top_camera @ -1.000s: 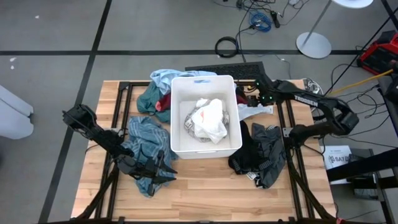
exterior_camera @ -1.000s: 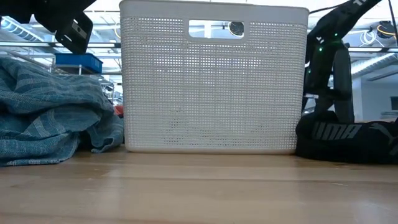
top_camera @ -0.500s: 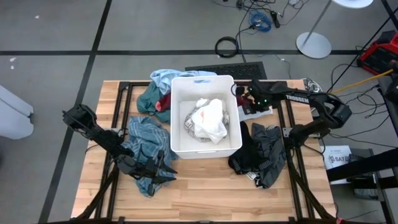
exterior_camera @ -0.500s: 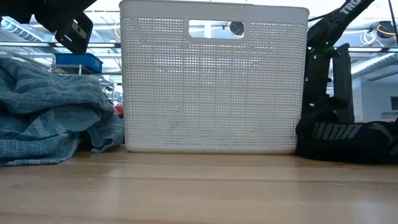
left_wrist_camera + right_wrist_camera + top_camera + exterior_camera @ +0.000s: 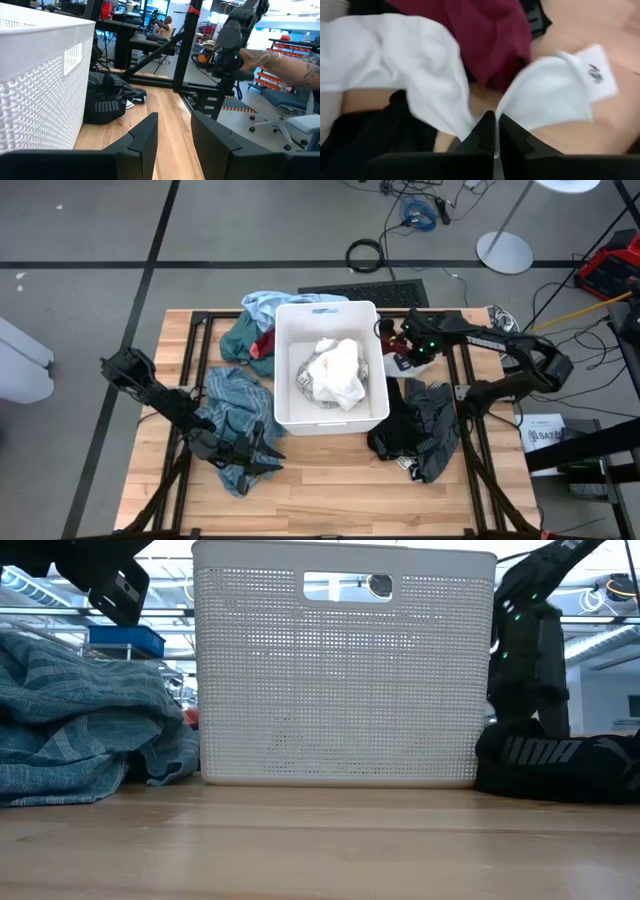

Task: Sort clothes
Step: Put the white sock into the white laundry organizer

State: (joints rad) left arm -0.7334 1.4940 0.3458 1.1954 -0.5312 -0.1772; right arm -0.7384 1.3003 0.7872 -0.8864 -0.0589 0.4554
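Observation:
A white bin (image 5: pixel 283 370) stands mid-table with white clothes (image 5: pixel 333 372) inside. Left of it lie teal striped (image 5: pixel 235 405), light blue (image 5: pixel 265 305) and red (image 5: pixel 264 345) clothes. A black and dark grey heap (image 5: pixel 420 425) lies to its right. My right gripper (image 5: pixel 393 345) points down beside the bin's far right corner, shut on a white garment (image 5: pixel 420 65) that lies next to a maroon one (image 5: pixel 490 35). My left gripper (image 5: pixel 175 135) stands open and level over the striped pile, with nothing between its fingers. My right gripper pinches a gathered fold of the white garment (image 5: pixel 476 124) between its two fingertips, coming from above and pointing down. The cloth spreads out to both sides of the fingers and still lies on the table. One layer or several, I cannot tell.
The bin's wall (image 5: pixel 345 670) stands close to my right gripper. The black garment (image 5: pixel 560 765) lies by the table's right side and the striped cloth (image 5: pixel 80 715) by its left. A person's forearm (image 5: pixel 280 62) shows beyond the table. The near strip of the table (image 5: pixel 330 490) is bare wood.
My right gripper has shut from open, shifted a little toward the near side of the table and rolled slightly. The white garment beside the bin now shows smaller, drawn in toward the fingers.

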